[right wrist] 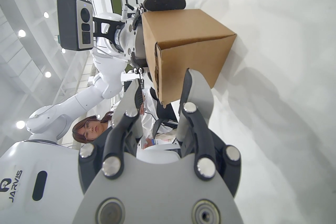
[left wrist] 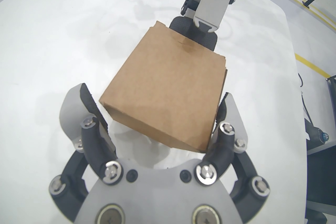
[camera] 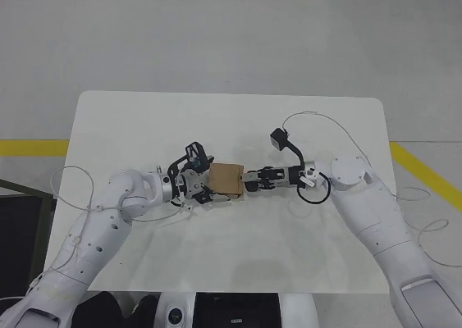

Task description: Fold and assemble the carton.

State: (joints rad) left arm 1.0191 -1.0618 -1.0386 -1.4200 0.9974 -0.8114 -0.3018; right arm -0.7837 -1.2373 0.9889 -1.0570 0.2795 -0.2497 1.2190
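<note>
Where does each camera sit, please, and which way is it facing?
Top: above the arms, looking down at the table; both arms show, meeting at the carton.
Left wrist: on the left wrist, facing the carton past the left gripper.
Right wrist: on the right wrist, facing the carton's other end past the right gripper.
Shared: all three show the carton.

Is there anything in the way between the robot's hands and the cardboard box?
No, nothing visible. The left gripper is open around one end of the box, and the closing right gripper sits right at the other end.
</note>
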